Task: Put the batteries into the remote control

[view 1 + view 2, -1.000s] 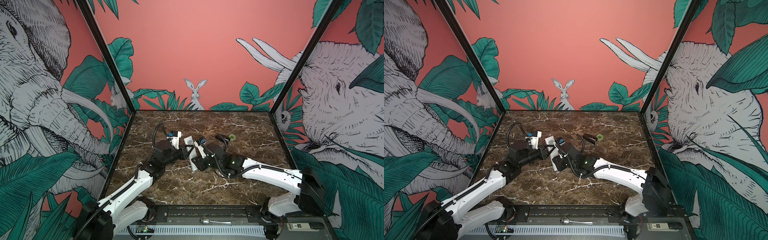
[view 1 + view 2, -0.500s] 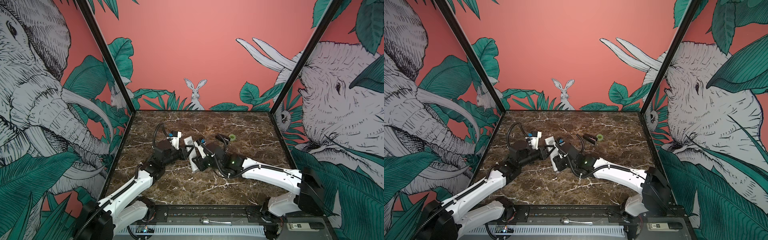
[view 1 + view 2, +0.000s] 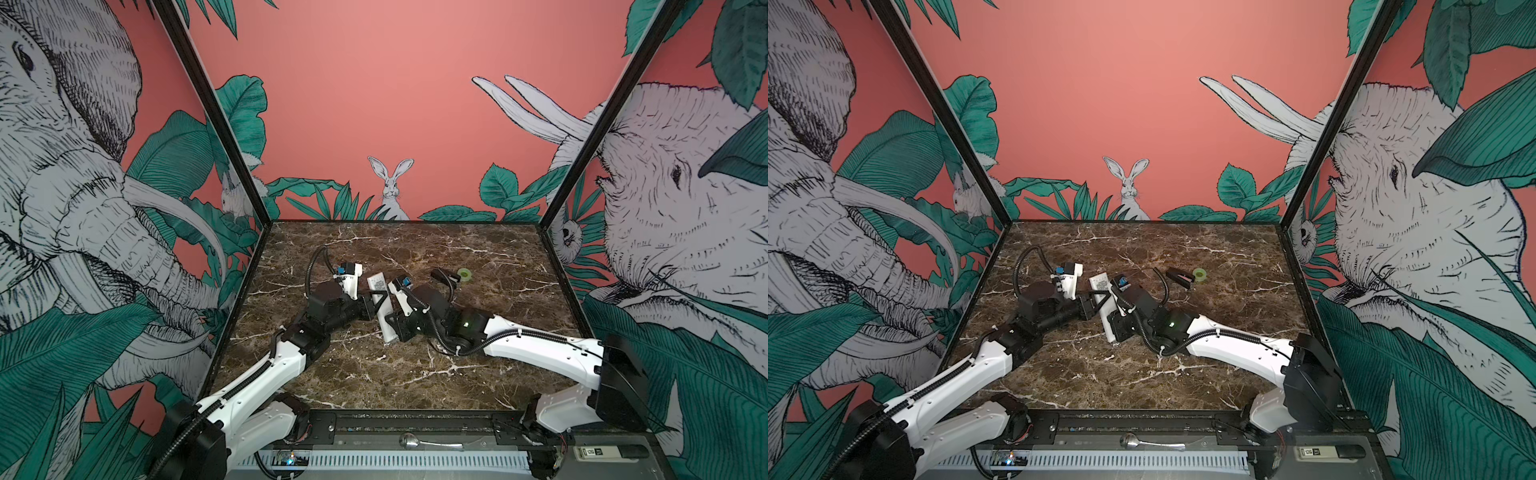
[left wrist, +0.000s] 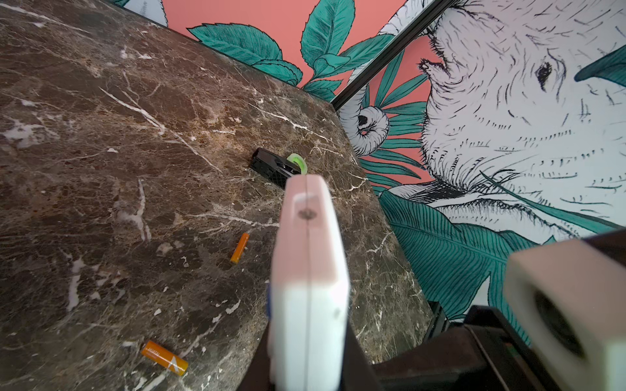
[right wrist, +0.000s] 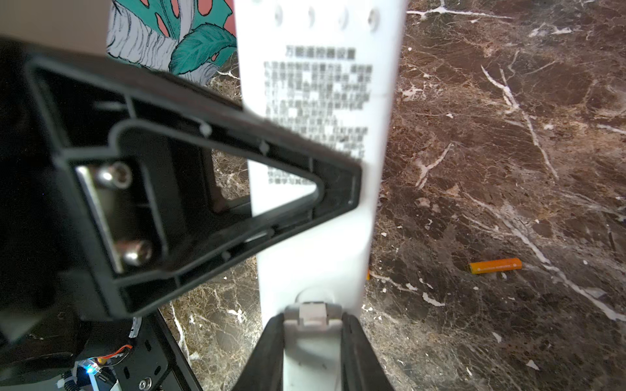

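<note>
A: What's the setting?
B: A brown marble tabletop point(image 3: 415, 374) with white veins, boxed in by coral walls point(image 3: 374, 104) painted with elephants, leaves and a rabbit.
A: And the remote control point(image 3: 377, 286)?
B: It's over the marble, printed back up. The left gripper point(image 3: 379, 301) is clamped across its far half, and the right gripper point(image 5: 311, 325) pinches the end nearer the robot. Both batteries point(image 4: 240, 248) lie loose on the table, apart.
A: Any change since a second ago?
B: Nothing visible — arms and remote sit as before.
</note>
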{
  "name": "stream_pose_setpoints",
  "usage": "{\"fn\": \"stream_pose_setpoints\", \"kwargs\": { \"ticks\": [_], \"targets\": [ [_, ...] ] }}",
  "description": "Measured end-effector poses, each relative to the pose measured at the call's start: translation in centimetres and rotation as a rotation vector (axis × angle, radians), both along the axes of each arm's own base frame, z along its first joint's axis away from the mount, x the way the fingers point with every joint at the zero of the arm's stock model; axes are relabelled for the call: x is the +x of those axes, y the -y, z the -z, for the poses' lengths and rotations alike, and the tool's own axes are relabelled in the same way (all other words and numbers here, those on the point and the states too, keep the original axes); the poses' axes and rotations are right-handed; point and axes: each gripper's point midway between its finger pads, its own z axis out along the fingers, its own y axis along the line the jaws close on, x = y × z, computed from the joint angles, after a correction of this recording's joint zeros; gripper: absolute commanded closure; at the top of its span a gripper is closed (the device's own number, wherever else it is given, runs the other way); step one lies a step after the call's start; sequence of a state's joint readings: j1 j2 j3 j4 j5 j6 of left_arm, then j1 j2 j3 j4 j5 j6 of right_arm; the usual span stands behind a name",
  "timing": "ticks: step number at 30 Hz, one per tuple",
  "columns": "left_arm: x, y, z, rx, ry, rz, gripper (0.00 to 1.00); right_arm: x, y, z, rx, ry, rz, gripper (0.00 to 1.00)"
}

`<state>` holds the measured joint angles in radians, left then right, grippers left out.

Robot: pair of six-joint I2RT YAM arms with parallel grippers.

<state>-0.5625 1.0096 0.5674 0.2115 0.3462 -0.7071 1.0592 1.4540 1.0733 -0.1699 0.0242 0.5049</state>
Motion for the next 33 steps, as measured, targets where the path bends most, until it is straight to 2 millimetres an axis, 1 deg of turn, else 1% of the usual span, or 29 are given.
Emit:
{"fn": "stream_pose_setpoints", "kwargs": {
  "ticks": [10, 19, 27, 33],
  "targets": [
    [0.02, -0.02, 0.02, 0.0, 0.001, -0.001, 1.0, -0.1, -0.08, -0.01, 0.0, 0.001, -0.01, 0.79],
    [0.06, -0.06, 0.02, 0.0, 0.002, -0.005, 1.0, -0.1, -0.09, -0.05, 0.002, 0.014, -0.018, 0.8],
    [-0.01, -0.16, 0.55, 0.007, -0.006, -0.008, 1.0, -0.14, -0.11, 0.26, 0.005, 0.02, -0.024, 0.81],
    [-0.03, -0.18, 0.58, 0.008, -0.006, -0.008, 1.0, -0.17, -0.07, -0.11, 0.016, 0.034, -0.028, 0.81]
  ]
}}
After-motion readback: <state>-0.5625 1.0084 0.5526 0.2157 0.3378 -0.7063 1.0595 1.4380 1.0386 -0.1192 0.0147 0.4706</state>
